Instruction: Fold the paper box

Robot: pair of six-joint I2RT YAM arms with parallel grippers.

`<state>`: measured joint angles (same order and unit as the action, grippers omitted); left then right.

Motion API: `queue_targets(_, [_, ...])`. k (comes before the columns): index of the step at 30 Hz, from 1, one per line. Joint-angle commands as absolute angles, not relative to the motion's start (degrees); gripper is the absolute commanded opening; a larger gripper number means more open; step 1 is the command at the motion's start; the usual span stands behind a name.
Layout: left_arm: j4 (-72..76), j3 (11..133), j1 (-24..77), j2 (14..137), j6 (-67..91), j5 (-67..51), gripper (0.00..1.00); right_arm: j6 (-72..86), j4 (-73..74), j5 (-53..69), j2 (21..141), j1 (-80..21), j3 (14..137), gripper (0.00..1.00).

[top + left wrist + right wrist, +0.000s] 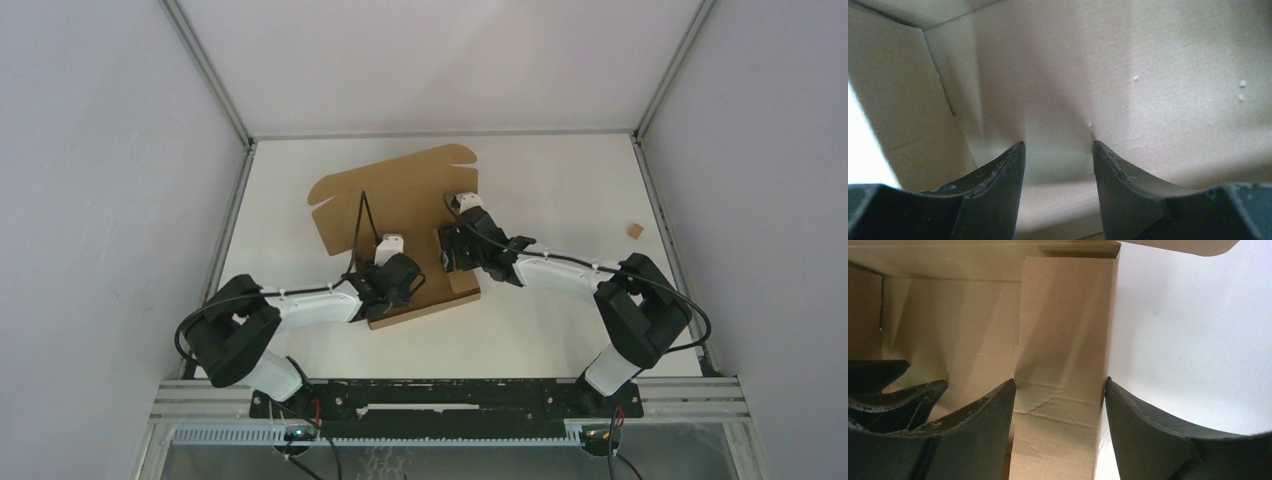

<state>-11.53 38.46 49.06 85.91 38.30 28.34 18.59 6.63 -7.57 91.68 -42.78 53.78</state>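
Note:
The paper box [390,195] is plain brown cardboard in the middle of the table, partly folded, with its lid flap lying open toward the back. My left gripper [398,285] reaches down inside the box near its front. In the left wrist view it [1058,145] is open, tips against the inner cardboard [1148,75], nothing between them. My right gripper [452,255] straddles the box's right side wall. In the right wrist view it [1059,381] holds the creased wall strip [1063,330], one finger inside the box and one outside.
A tiny brown cardboard scrap [634,230] lies on the white table [560,180] at the far right. Grey enclosure walls with metal rails surround the table. The left gripper's fingers [893,400] show inside the box in the right wrist view.

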Motion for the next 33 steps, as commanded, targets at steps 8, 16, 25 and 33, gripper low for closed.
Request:
queue_targets(8, [-13.76,36.1,48.97,88.9,35.83,23.18,0.58,19.06,-2.68,-2.8,93.03,-38.34,55.92,0.75])
queue_targets(16, [-13.56,36.47,48.96,89.48,35.25,22.84,0.57,18.47,-5.26,2.03,94.79,-35.1,55.55,0.7])
queue_targets(25, [-13.45,36.71,48.96,89.82,35.07,22.65,0.57,18.39,-5.5,2.86,97.12,-35.48,55.54,0.57])
queue_targets(33, [-13.29,36.82,48.96,90.17,34.74,22.36,0.56,16.32,-1.02,-4.48,100.65,-36.92,58.32,0.56])
